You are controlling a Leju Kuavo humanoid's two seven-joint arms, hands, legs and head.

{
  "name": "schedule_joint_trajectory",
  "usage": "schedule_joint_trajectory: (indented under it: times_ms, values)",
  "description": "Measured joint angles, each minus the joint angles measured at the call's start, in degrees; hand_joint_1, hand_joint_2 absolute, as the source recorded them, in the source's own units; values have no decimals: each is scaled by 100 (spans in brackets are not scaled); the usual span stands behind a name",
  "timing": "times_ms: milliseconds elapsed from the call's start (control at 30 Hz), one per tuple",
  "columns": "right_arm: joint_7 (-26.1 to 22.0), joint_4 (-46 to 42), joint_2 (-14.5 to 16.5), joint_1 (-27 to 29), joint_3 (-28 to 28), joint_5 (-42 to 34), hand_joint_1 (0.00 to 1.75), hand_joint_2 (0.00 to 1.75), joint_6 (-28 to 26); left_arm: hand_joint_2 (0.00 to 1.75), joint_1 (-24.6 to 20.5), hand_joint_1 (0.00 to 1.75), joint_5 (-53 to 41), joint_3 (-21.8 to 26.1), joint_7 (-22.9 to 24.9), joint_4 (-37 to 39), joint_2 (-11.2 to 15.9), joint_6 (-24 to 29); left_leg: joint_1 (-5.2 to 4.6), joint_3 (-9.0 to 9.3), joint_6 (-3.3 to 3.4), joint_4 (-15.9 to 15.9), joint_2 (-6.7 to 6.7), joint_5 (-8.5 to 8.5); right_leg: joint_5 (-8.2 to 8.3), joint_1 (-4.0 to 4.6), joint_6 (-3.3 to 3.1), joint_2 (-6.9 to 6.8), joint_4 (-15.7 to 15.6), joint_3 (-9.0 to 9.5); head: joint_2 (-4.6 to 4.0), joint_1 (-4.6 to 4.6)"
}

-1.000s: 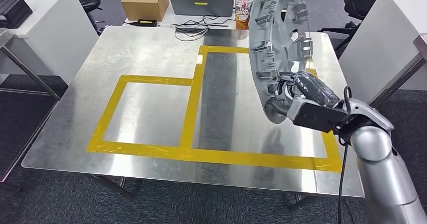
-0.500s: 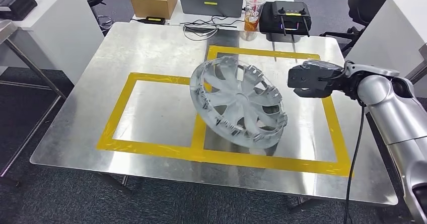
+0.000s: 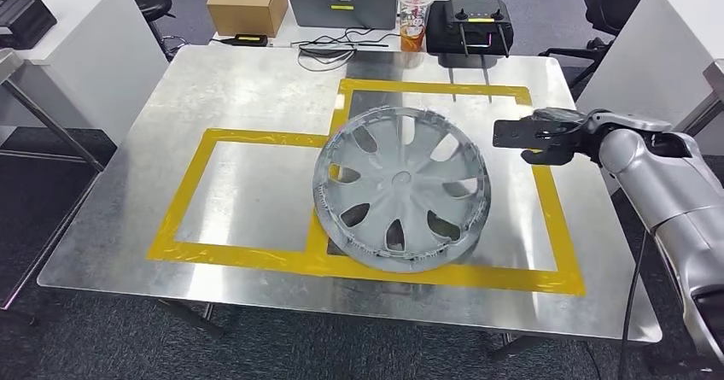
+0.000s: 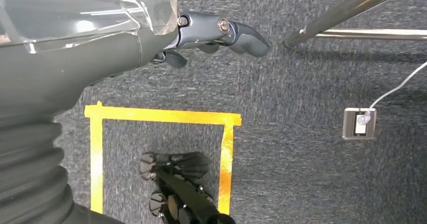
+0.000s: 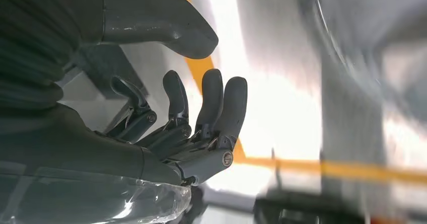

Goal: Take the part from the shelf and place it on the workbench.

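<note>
Lying flat on the surface (image 3: 213, 81): the part (image 3: 401, 190), apart from the right robot hand (image 3: 536, 134). Empty, fingers spread. Left robot hand (image 4: 211, 35) over carpet, grip unclear.

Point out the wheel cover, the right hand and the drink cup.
wheel cover (image 3: 401, 190): head view, its centre hub.
right hand (image 3: 536, 134): head view, middle of the hand.
drink cup (image 3: 412, 20): head view, its side.
</note>
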Motion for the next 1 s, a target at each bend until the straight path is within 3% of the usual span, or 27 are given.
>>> schedule_joint_trajectory:
  times_ms: [33, 100, 200, 267, 300, 400, 433, 467, 500, 567, 633, 700, 800, 833, 933, 967, 1000]
  values:
    - [75, -79, 42, 84, -84, 54, 161, 175, -306, 175, -6, 0, -1, 40, 19, -53, -23, -73, -12, 214, 47, -441, -2, 200, -1, 5, 1, 9, -2, 12, 0, 1]
    - [214, -412, 105, 354, -382, 184, 161, 175, -902, 175, -26, 0, 9, 119, 48, -187, -72, -205, -50, 549, 131, -1090, 8, 407, -8, 31, 15, 15, -7, 15, 0, 4]
    - [233, -1295, 245, 1051, -1078, 335, 161, 175, -1621, 175, -29, 0, 83, 164, 60, -333, -139, -306, -87, 649, 171, -1255, 17, 416, -9, 45, 71, -1, -38, 26, 0, 1]
    - [-40, -2192, 401, 1733, -1776, 322, 161, 175, -1951, 175, -2, 0, 165, 123, 48, -404, -193, -338, -59, 712, 209, -1356, -3, 465, -84, 48, 97, -23, 51, -5, 0, 8]
    - [-227, -2646, 496, 2024, -2178, 296, 161, 175, -2041, 175, 12, 0, 197, 94, 39, -432, -218, -349, -47, 737, 233, -1405, -21, 492, -198, 47, 84, -29, 255, -98, 0, 15]
    - [-774, -3643, 768, 2604, -3157, 150, 161, 175, -2153, 175, 37, 0, 227, 37, 31, -461, -267, -356, -52, 736, 270, -1433, -74, 515, -642, 35, 26, -31, 1307, -596, 0, 28]
    - [-990, -3975, 858, 2868, -3402, 46, 161, 175, -2185, 175, 46, 0, 218, 25, 35, -461, -278, -349, -52, 736, 271, -1430, -84, 511, -695, 33, 43, -31, 1519, -698, 0, 32]
    - [-1260, -4391, 997, 3190, -3675, -95, 161, 175, -2212, 175, 59, 0, 202, 12, 41, -462, -287, -337, -46, 738, 266, -1420, -101, 502, -664, 24, 84, -33, 1524, -700, 0, 36]
    - [-1544, -4854, 1164, 3511, -3992, -257, 161, 175, -2235, 175, 74, 0, 185, 0, 48, -462, -299, -323, -39, 737, 255, -1399, -116, 486, -563, 7, 144, -37, 1328, -604, 0, 41]
    - [-1921, -5566, 1458, 3872, -4598, -502, 161, 175, -2247, 175, 93, 0, 162, -11, 54, -466, -318, -302, -44, 717, 201, -1309, -138, 422, -290, -25, 246, -65, 572, -229, 0, 45]
    - [-2002, -5981, 1621, 4016, -5010, -576, 161, 175, -2245, 175, 98, 0, 156, -16, 55, -482, -324, -297, -67, 687, 134, -1209, -123, 342, -170, -23, 213, -62, 129, 4, 0, 43]
    - [-2028, -6281, 1756, 4168, -5239, -581, 161, 175, -2223, 175, 102, 0, 151, -22, 56, -501, -327, -296, -69, 682, 92, -1185, -94, 304, -167, -2, 114, -19, 92, 30, 0, 40]
    - [-2056, -6551, 1908, 4287, -5442, -571, 161, 175, -2200, 175, 92, 0, 139, -30, 55, -519, -331, -294, -41, 624, 28, -1018, -51, 164, -146, -42, 32, 9, 83, 41, 0, 30]
    - [-2061, -6620, 1940, 4309, -5496, -570, 161, 175, -2200, 175, 89, 0, 136, -32, 55, -525, -332, -294, -29, 524, -4, -778, -42, 11, -142, -55, 12, 10, 80, 46, 0, 26]
    - [-2166, -6769, 2034, 4391, -5617, -711, 161, 175, -2196, 175, 89, 0, 128, -32, 69, -531, -335, -280, 3, 23, -70, 330, -26, -513, -142, -47, -12, 11, 81, 39, 0, 19]
    - [-2306, -6843, 2081, 4446, -5666, -927, 161, 175, -2182, 175, 89, 0, 134, -31, 91, -531, -336, -262, 8, -65, -73, 507, -20, -547, -143, -43, -12, 11, 82, 38, 0, 19]
    - [-2491, -6959, 2140, 4517, -5729, -1232, 161, 175, -2147, 175, 89, 0, 158, -29, 121, -534, -337, -241, 10, -43, -66, 456, -14, -471, -144, -39, -12, 12, 82, 42, 0, 19]
